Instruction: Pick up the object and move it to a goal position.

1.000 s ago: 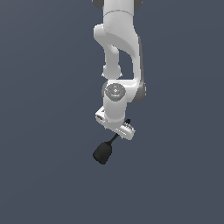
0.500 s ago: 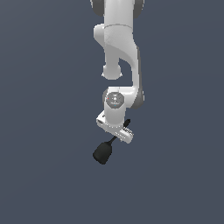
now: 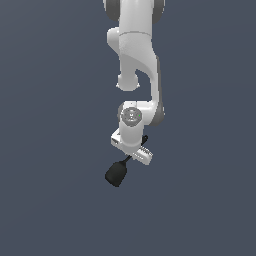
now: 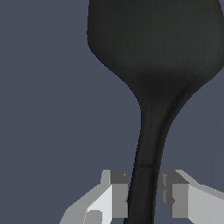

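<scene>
The object [image 3: 116,173] is a small matte black thing with a bulbous head on a thin stem. In the exterior view it lies below and to the left of my white gripper [image 3: 131,156], head pointing down-left. In the wrist view the object [image 4: 153,65] fills most of the frame, and its stem runs down between my two fingers [image 4: 116,192]. My gripper [image 4: 143,194] is shut on the stem, with both pads against it. The object is still down on the surface.
Only a plain dark blue-grey background shows around the arm [image 3: 135,55] in both views. No goal marker shows in these frames.
The gripper has shifted a little lower. The gripper has now closed on the stem.
</scene>
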`<move>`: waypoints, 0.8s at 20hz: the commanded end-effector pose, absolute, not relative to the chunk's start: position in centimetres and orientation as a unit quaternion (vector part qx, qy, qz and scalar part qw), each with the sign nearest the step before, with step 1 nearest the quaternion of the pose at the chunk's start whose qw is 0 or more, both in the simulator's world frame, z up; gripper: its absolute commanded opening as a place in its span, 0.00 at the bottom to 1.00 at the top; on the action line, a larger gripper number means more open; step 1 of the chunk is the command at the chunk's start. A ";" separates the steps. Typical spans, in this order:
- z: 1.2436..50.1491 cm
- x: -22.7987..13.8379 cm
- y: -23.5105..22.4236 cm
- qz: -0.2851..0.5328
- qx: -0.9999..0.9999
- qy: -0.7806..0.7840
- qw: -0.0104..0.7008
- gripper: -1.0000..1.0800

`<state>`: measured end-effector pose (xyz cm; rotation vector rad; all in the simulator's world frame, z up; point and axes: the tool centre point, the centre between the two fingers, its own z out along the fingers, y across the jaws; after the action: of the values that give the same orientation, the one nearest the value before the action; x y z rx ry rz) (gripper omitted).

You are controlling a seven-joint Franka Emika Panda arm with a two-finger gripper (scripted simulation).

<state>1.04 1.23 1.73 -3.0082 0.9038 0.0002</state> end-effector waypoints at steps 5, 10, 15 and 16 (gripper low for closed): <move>1.7 1.0 1.2 0.000 -0.958 0.288 0.000 0.00; 2.3 0.9 1.3 0.000 -0.958 0.288 0.000 0.00; 4.1 0.4 1.6 0.000 -0.958 0.288 0.001 0.00; 4.6 0.3 1.6 0.000 -0.958 0.288 0.001 0.00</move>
<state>0.37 1.52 3.77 -3.0086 0.9048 0.0041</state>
